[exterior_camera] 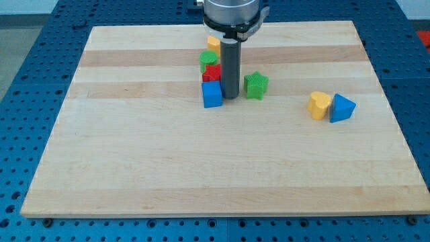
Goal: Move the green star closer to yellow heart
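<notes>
Arm end: silver-grey round housing with a black ring underneath. Straight dark grey rod below it, smooth, cylindrical, faint highlight down one side; my tip (230, 98) blunt.

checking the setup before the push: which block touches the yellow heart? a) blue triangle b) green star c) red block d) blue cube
a: the blue triangle sits against the yellow heart on its right in the view, while the green star stands well off to the view's left beside my tip.

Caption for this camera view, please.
My tip rests between the blue cube and green star; yellow heart sits right.
</notes>
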Controlling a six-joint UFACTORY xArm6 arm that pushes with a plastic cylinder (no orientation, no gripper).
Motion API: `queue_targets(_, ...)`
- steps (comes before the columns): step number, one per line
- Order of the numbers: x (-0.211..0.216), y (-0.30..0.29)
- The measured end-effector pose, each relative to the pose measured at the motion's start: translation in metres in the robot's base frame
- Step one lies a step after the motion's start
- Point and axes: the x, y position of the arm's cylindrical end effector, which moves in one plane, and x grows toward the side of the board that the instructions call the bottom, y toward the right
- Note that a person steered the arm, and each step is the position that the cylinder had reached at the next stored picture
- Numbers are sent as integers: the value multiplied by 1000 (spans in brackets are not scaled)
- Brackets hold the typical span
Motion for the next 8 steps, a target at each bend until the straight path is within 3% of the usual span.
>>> queue_targets(3,-8,65)
queue_targets(5,-54,63)
queue_targets(8,-29,119)
